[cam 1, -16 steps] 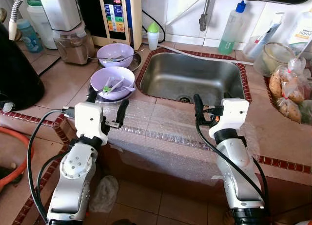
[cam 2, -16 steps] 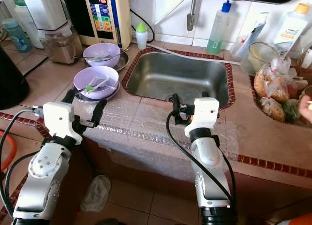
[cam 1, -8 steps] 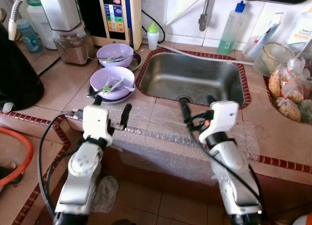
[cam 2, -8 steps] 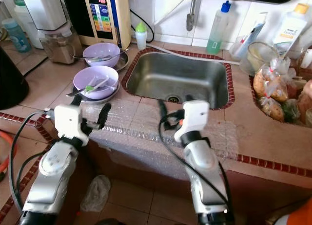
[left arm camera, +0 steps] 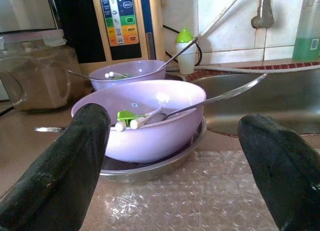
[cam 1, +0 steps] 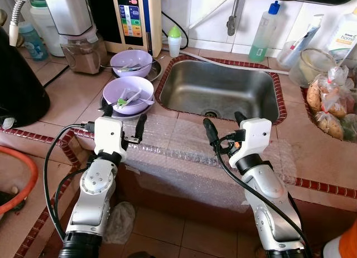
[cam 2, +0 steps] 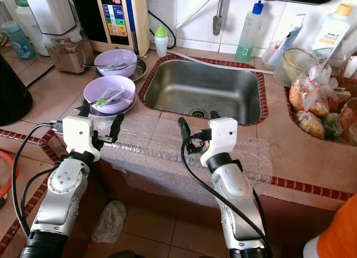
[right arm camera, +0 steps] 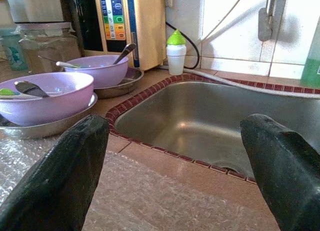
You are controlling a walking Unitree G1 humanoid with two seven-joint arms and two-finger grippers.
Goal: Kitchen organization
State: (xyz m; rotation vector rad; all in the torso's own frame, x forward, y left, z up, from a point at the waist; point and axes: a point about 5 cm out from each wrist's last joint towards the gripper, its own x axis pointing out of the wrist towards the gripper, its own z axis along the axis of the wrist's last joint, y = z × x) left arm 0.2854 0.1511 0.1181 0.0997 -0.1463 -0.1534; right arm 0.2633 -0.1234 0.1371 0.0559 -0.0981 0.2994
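Observation:
Two purple bowls with spoons sit on metal plates left of the steel sink point(cam 1: 223, 90): a near bowl point(cam 1: 128, 95) and a far bowl point(cam 1: 131, 62). My left gripper point(cam 1: 124, 120) hovers open over the bubble wrap point(cam 1: 178, 142) on the counter's front edge, just in front of the near bowl point(left arm camera: 142, 111). In the left wrist view its fingers point(left arm camera: 70, 176) frame that bowl. My right gripper point(cam 1: 224, 124) is open too, low over the wrap before the sink point(right arm camera: 200, 121), with nothing between its fingers point(right arm camera: 60, 176).
A water machine point(cam 1: 134, 18), a jar of brown powder point(cam 1: 83, 51) and a black appliance point(cam 1: 17, 85) stand at the left. A small green-capped bottle point(cam 1: 175, 40) and a soap bottle point(cam 1: 263, 34) line the wall. Food bags point(cam 1: 332, 101) lie at the right. An orange shape point(cam 2: 334, 235) fills the bottom right corner.
My right gripper has shifted left along the counter's front and turned slightly leftward. The left gripper has barely moved. An orange shape has come in at the bottom right corner.

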